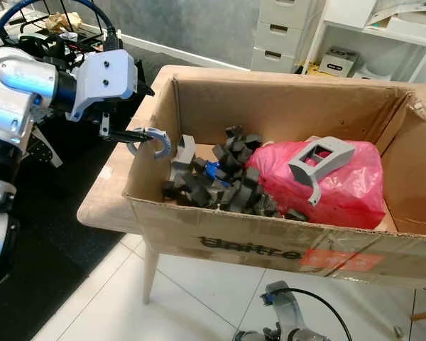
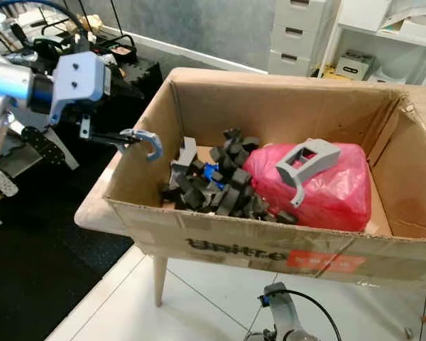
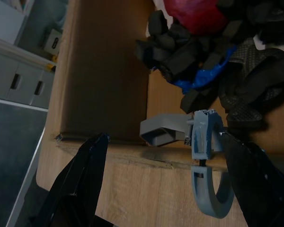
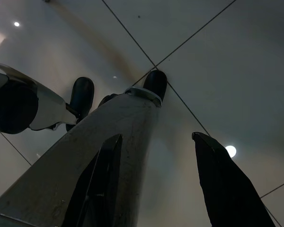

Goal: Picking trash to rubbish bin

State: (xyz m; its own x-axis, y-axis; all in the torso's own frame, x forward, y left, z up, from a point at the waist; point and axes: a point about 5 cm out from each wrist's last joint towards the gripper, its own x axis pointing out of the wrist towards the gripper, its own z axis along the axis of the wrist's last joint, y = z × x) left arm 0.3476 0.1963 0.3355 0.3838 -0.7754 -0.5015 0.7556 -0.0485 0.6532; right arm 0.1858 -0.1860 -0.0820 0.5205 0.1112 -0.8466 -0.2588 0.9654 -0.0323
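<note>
A large cardboard box (image 1: 270,241) serves as the bin and stands on a small wooden table (image 1: 106,192). Inside lie a pile of black foam scraps (image 1: 213,185), a red plastic bag (image 1: 348,192) and a grey printed part (image 1: 319,160) on top of the bag. A grey-blue hook-shaped piece (image 1: 154,142) sits at the box's left rim, straddling the wall in the left wrist view (image 3: 204,161). My left gripper (image 1: 128,135) hovers just outside that rim, open, its fingers (image 3: 75,184) spread wide on either side of the piece. My right gripper (image 4: 165,189) hangs open above the tiled floor.
A black mat (image 1: 42,234) with cables and gear covers the floor on the left. White drawers (image 1: 284,28) and a shelf (image 1: 383,35) stand behind the box. White tiles (image 1: 192,298) lie in front, with my own leg (image 4: 85,156) close to the right gripper.
</note>
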